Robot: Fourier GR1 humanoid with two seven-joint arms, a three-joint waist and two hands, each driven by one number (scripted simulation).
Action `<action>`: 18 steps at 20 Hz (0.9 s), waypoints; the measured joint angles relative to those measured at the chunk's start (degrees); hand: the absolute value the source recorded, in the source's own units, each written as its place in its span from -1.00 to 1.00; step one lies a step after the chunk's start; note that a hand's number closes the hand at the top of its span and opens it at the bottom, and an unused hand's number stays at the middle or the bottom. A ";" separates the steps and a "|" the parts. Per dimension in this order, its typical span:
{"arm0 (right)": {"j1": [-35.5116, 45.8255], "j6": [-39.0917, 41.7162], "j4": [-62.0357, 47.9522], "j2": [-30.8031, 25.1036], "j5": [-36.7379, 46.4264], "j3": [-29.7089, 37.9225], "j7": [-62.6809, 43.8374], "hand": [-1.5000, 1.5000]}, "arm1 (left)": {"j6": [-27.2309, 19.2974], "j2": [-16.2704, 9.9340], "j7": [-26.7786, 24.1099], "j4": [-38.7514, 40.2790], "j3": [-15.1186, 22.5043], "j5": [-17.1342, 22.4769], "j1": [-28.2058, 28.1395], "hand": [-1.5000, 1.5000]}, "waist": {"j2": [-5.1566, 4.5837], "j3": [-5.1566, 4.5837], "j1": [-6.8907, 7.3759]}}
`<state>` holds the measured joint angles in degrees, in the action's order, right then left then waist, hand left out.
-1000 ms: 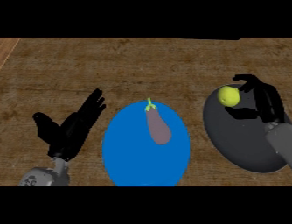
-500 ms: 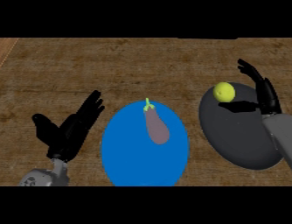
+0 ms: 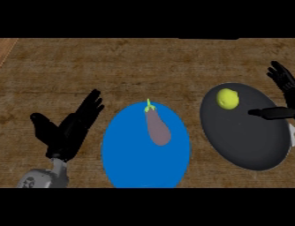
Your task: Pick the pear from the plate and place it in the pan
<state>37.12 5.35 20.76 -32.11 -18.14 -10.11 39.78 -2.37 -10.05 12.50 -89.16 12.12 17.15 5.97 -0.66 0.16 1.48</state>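
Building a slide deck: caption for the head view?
Pear lies in the pan, right hand open beside it; eggplant on the blue plate.

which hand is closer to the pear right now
Right. The right hand is open just right of the pear, which lies in the pan. The left hand rests open far left, beyond the blue plate.
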 measured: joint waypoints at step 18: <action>-8.51 18.88 -5.07 -12.60 4.09 0.35 10.48 -1.00 | 1.50 0.59 -0.82 -0.19 -0.78 -0.62 -1.67 0.00 | 0.04 0.11 -0.36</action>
<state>28.61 24.23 15.69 -44.71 -14.05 -9.76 50.25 -0.86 -9.46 11.68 -89.34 11.34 16.53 4.30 -0.63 0.27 1.13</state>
